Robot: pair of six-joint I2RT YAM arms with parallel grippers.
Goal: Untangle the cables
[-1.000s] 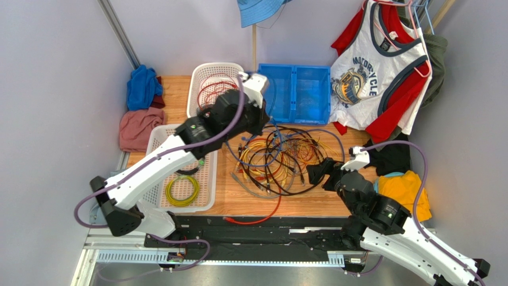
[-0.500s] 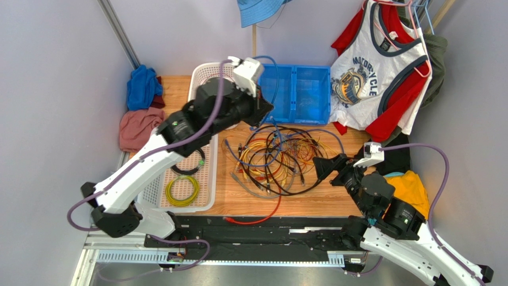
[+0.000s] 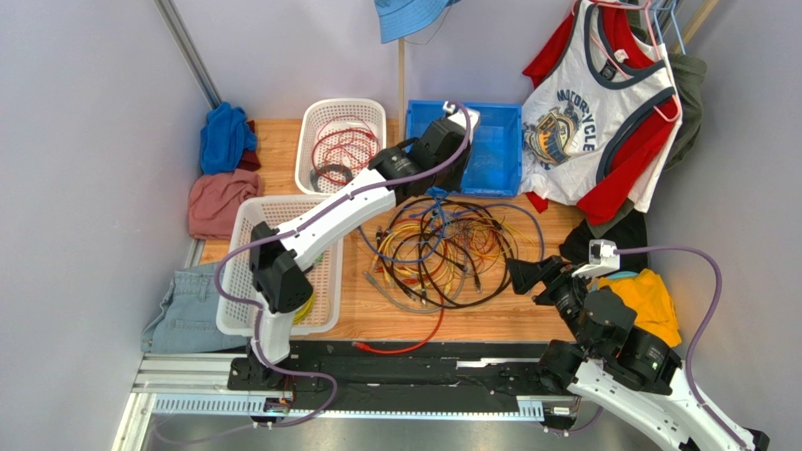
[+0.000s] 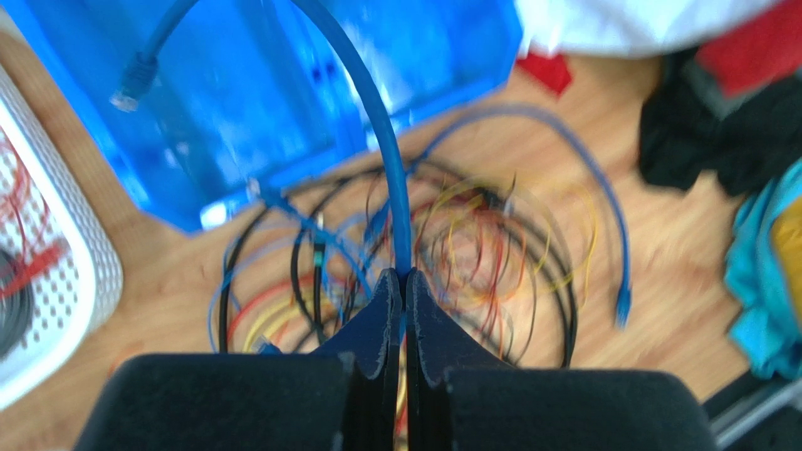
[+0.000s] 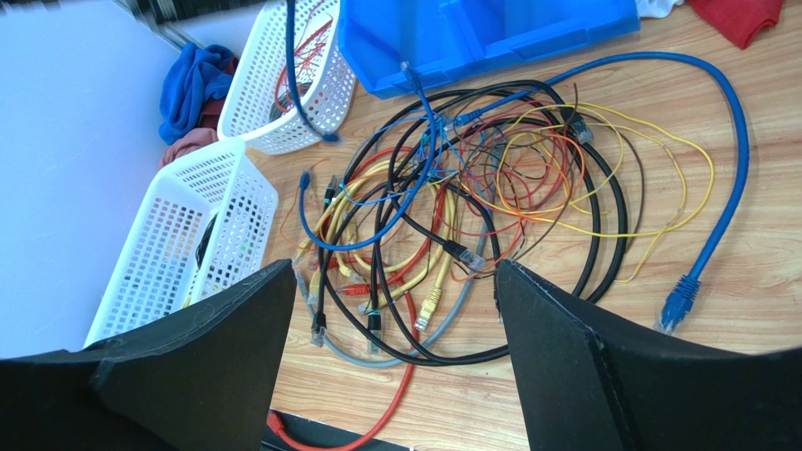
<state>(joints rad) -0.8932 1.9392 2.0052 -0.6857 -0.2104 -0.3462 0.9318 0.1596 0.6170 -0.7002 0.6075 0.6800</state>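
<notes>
Top external: two white baskets (image 3: 344, 103) (image 3: 325, 282), one cable heap (image 3: 442, 249); left gripper (image 4: 405, 274) clamps blue cable (image 4: 376, 103); right gripper (image 5: 393, 272) spread.

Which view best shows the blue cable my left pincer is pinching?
Left wrist: the left pincer is shut on the blue cable, which arcs up over the blue bin. Top external hides the grip under the wrist; right wrist shows only a dangling blue strand at its top edge.

The left tool (image 3: 450, 175) hangs over the blue bin (image 3: 496, 160), the right tool (image 3: 523, 274) beside the cables (image 3: 442, 246).
</notes>
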